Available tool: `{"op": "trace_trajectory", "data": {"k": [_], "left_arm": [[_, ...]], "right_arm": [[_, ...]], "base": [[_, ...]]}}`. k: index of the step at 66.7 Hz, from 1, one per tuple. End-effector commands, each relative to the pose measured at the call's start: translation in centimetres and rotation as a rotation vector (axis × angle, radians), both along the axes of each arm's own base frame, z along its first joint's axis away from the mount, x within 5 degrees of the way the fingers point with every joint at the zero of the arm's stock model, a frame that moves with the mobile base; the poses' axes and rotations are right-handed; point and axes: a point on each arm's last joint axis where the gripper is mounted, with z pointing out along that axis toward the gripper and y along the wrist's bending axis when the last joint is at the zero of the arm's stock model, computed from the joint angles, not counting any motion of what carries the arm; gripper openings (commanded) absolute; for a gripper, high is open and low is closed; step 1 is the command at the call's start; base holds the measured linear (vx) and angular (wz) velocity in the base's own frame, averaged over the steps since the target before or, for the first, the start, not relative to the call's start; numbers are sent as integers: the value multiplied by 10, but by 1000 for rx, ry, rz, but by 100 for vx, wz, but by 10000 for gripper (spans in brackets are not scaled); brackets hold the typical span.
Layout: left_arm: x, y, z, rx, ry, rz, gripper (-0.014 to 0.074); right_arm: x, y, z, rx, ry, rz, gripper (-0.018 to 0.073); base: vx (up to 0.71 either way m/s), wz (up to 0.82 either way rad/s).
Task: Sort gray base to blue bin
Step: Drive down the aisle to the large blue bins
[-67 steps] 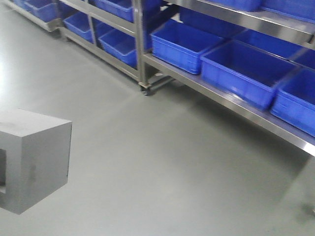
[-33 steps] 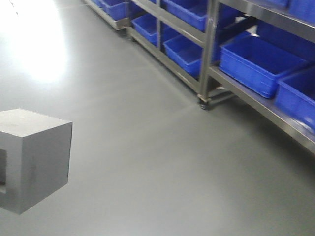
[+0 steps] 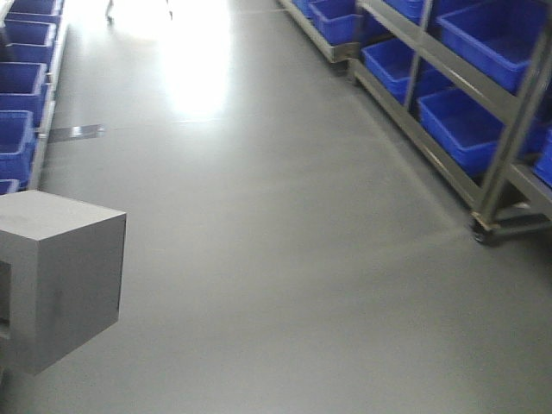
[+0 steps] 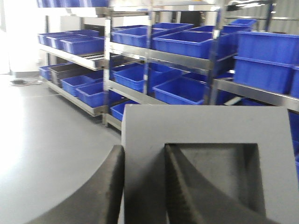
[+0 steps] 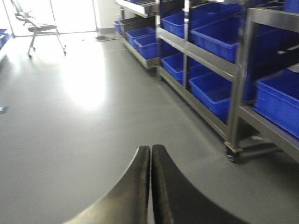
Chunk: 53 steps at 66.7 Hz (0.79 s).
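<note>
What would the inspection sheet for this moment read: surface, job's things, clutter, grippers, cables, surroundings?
Surface: glossy gray floor, window glare at the far end.
Job's things: gray base held off the floor; blue bins fill the racks, and which one is the target cannot be told.
Clutter: a chair far down the aisle.
Grippers: left gripper clamps the base's wall, one finger inside the recess; right gripper shut, empty.
Cables: dark tangle by the far rack, too small to identify.
Surroundings: steel racks on castors along the aisle.
</note>
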Motion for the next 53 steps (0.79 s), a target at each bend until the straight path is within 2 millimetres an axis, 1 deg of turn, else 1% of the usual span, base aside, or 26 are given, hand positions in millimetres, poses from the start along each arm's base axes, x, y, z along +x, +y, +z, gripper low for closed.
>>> {"op": "trace_trajectory", "data": {"k": [1,23,53], "left_arm": [[-2,1,21,-75,-119,4,2],[-2,1,21,-75,-119,4,2],[-2,1,21,-75,-119,4,2]], "right_arm": [[2,0,5,-21,-51,-2,-5],[2,0,5,-21,-51,-2,-5],[2,0,5,-21,-51,-2,-5]], "base": [[30,50],[33,33],[40,3]]}}
